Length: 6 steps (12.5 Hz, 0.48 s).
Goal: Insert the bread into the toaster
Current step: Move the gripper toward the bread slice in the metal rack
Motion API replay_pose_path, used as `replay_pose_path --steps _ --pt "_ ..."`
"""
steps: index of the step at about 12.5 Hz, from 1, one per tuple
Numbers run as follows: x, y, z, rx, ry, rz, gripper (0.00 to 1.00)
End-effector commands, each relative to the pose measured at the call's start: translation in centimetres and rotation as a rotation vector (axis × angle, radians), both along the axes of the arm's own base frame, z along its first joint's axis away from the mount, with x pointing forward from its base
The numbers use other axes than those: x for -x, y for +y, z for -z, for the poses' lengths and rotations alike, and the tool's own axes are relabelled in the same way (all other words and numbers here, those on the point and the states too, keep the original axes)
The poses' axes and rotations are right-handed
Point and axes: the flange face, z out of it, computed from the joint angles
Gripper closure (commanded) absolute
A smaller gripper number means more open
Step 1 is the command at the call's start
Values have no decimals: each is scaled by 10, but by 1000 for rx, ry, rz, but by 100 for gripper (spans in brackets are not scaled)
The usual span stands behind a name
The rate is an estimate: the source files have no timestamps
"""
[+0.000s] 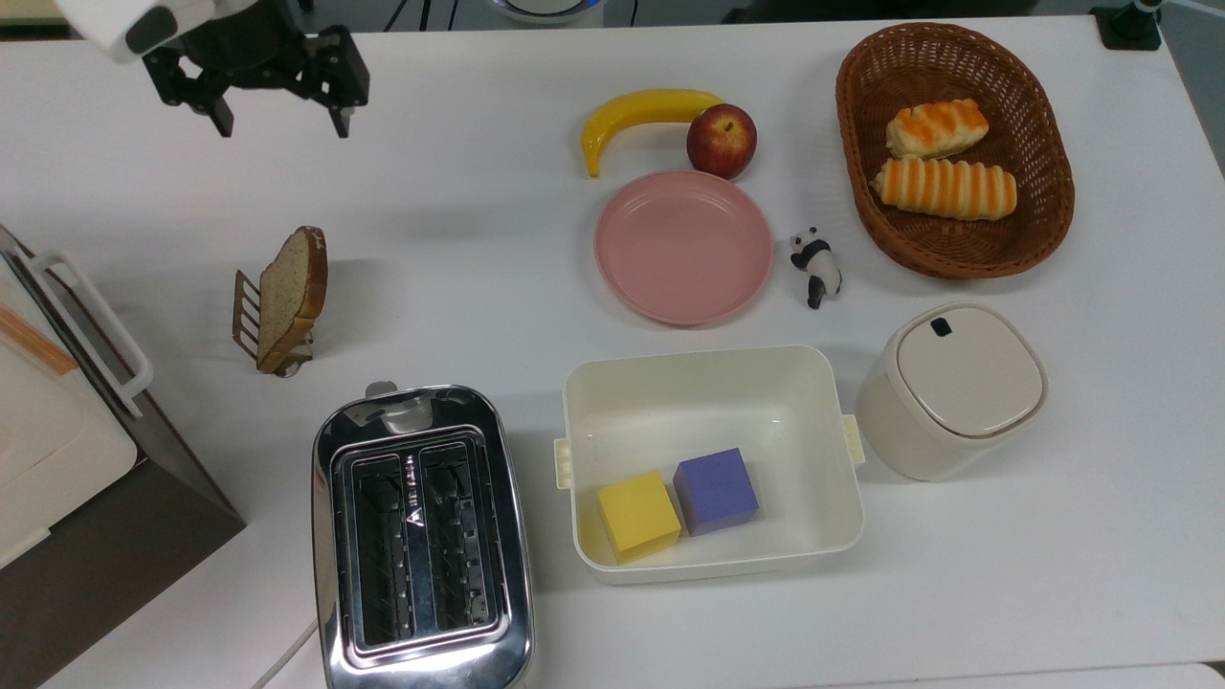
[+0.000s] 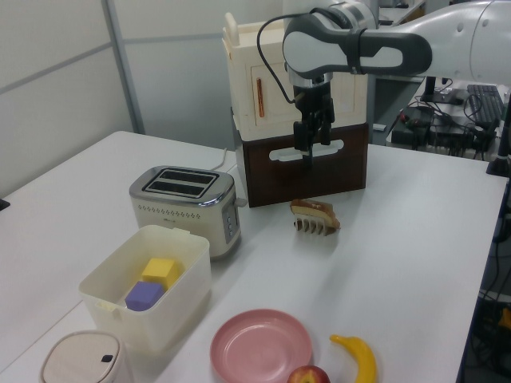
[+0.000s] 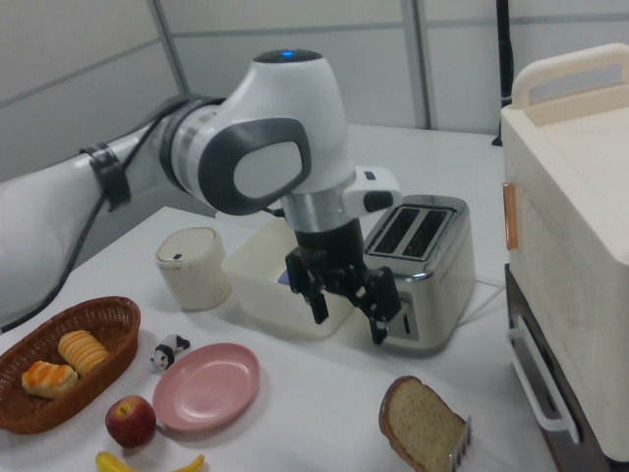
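Hovering with fingers apart and holding nothing, gripper (image 1: 280,122) sits at the top view's upper left, well apart from bread (image 1: 293,297) upright in its rack (image 1: 251,316). Right view shows toaster (image 3: 421,267) beyond the gripper; top view shows both slots empty.

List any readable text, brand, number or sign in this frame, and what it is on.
None can be read.
Toaster: a small logo with a line of letters sits between the two slots, too small to read.
Bread, cream tub and lidded bin: no print visible.
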Motion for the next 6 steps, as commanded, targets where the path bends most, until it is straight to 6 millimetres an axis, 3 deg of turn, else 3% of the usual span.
replay_pose_path --steps 1,6 --pt "-5 -1 22 44 54 -28 0" --pt "-25 1 64 53 75 -27 0"
